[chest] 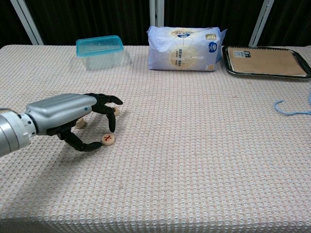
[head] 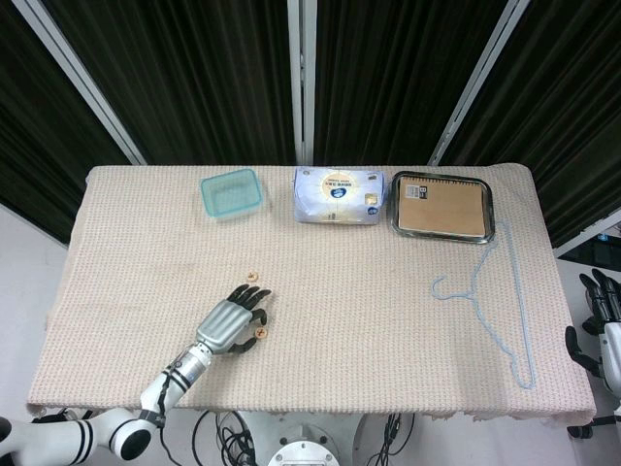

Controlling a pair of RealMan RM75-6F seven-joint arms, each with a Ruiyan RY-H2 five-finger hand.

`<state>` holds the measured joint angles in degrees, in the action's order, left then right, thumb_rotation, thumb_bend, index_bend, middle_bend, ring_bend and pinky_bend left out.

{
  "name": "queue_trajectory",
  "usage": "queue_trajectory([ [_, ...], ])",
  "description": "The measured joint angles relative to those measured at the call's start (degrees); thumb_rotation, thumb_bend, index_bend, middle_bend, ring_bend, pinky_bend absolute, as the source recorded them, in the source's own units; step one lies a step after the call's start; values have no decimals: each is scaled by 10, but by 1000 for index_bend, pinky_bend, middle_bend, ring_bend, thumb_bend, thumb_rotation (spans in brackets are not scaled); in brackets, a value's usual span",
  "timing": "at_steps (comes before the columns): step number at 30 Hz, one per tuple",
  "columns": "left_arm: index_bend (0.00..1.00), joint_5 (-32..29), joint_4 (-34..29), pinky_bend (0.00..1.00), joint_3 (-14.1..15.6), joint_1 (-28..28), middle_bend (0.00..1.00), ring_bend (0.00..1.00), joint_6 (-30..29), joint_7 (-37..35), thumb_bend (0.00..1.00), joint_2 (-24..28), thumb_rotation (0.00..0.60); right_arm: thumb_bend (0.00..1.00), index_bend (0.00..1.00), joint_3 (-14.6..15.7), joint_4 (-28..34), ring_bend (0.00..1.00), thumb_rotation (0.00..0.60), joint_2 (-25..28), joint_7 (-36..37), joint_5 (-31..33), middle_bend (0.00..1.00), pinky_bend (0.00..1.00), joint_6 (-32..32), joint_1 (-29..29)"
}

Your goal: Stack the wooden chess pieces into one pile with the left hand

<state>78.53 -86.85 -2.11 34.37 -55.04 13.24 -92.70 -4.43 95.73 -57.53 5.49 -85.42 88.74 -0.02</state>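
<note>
Spanning the frame, the cloth-covered table (chest: 204, 160) carries the left hand (chest: 73, 116) — fingers curled but apart, thumb and fingertip bracketing the red-marked chess piece (chest: 108, 140), whether gripped I cannot tell. Other pieces — one (chest: 80, 124) beneath the palm, one (head: 254, 277) beyond the fingertips.

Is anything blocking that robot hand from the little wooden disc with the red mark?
Nothing visible does. The left robot hand is already at the red-marked piece, its thumb tip beside the disc and a fingertip just above it. Another piece lies behind the hand, out of the way.
</note>
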Motion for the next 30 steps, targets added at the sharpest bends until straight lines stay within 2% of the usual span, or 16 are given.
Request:
queue_trajectory([
  [18, 448, -2, 16, 0, 3, 5, 53, 0, 5, -17, 325, -12, 600, 432, 0, -1, -2, 0, 600, 1, 5, 1, 0, 0, 1, -1],
  [30, 477, 1, 6, 0, 0, 6, 53, 0, -3, -27, 324, -5, 600, 433, 0, -1, -2, 0, 600, 1, 4, 1, 0, 0, 0, -1],
])
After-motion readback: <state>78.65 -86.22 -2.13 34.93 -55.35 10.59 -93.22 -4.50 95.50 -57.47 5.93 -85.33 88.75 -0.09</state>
